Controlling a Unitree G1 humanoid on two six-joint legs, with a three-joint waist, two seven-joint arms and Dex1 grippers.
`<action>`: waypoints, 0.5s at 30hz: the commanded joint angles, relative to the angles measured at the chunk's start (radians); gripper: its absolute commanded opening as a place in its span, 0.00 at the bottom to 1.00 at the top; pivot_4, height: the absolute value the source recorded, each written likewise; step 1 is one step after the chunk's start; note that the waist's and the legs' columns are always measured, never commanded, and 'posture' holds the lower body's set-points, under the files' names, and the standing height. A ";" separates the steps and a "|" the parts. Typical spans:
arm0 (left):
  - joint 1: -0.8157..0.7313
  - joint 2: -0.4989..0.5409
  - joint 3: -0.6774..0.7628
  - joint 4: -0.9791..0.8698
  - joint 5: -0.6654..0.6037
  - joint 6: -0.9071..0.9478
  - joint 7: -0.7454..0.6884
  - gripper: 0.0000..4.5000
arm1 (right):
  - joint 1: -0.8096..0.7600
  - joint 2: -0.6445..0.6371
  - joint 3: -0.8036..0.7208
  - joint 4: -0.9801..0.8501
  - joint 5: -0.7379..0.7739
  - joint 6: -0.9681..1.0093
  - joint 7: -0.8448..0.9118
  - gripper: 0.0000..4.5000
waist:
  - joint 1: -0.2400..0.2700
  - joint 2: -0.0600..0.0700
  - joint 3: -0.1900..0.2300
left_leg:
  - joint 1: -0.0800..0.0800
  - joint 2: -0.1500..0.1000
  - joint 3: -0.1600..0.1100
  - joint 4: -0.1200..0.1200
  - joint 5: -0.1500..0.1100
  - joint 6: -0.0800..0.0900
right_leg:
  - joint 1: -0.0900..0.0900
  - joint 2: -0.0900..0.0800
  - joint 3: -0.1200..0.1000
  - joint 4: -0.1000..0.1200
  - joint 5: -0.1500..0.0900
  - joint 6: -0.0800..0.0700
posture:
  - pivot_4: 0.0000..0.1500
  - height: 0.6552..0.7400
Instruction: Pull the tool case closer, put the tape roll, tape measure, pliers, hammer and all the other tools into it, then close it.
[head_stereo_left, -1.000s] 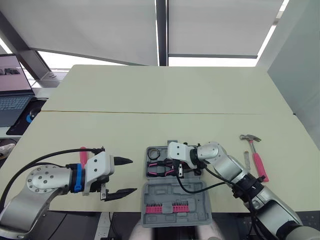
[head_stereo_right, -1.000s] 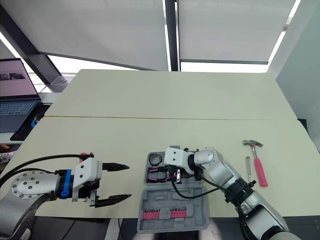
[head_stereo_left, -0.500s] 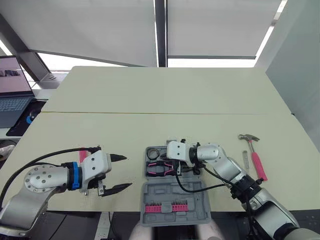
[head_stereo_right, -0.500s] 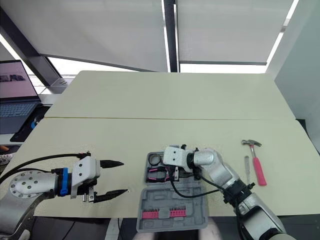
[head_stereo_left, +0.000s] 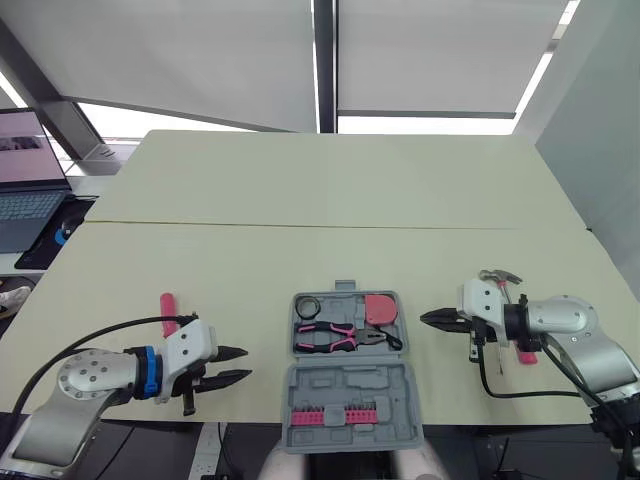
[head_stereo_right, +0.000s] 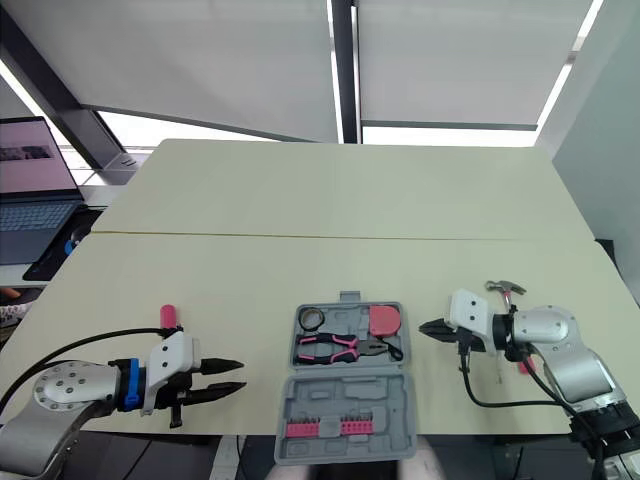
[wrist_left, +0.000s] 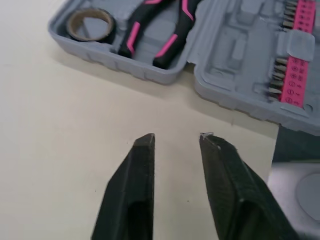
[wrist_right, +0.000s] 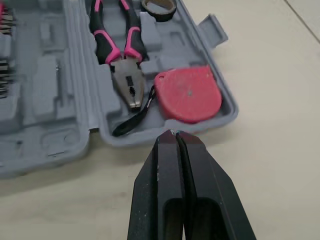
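- The case lies open at the bench's 6 o'clock edge, right in front of the robot, so judge the pull-in done.
- Three tools sit in the far half of the case:
  - The tape roll is in its 10 o'clock corner.
  - The tape measure is in its 2 o'clock corner.
  - The pliers lie across the middle, just below the other two.
- The near half carries a pink bit strip and several bare moulded slots.
- The hammer is out on the bench at 3 o'clock from the case, well apart from it and partly behind the right arm. A smaller tool lies there too.
- A pink-handled tool lies on the bench at 9 o'clock from the case, just beyond the left arm.
- The right claw is clenched on nothing. It points toward the case from 3 o'clock, between the case and the hammer.
- The left claw is released and empty, with a clear gap between its fingers. It sits low at 8 o'clock from the case.
- By that count you are roughly halfway. The hammer, the smaller tool beside it, the pink-handled tool and the closing of the case are left.
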 joint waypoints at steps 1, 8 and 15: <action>-0.048 -0.036 -0.063 0.038 0.043 -0.037 0.007 0.03 | 0.044 -0.033 0.009 -0.048 -0.007 -0.008 0.016 0.00 | 0.001 0.000 0.000 | 0.000 0.000 0.000 0.000 0.000 0.000 | 0.000 0.000 0.000 0.000 0.000 0.000 | 1.00 1.00; -0.103 -0.076 -0.133 0.102 0.100 -0.038 0.027 0.01 | 0.068 0.001 0.078 0.032 -0.083 -0.057 -0.022 0.00 | -0.001 -0.001 0.000 | 0.001 0.000 0.002 0.001 0.000 0.000 | 0.000 0.000 0.000 0.000 0.000 0.000 | 1.00 1.00; -0.119 -0.118 -0.169 0.116 0.105 -0.010 0.042 0.01 | 0.033 0.069 0.130 0.103 -0.118 -0.061 -0.058 0.00 | 0.000 -0.001 0.000 | 0.001 -0.001 0.001 0.001 0.000 0.000 | 0.000 0.000 0.000 0.000 0.000 0.000 | 1.00 1.00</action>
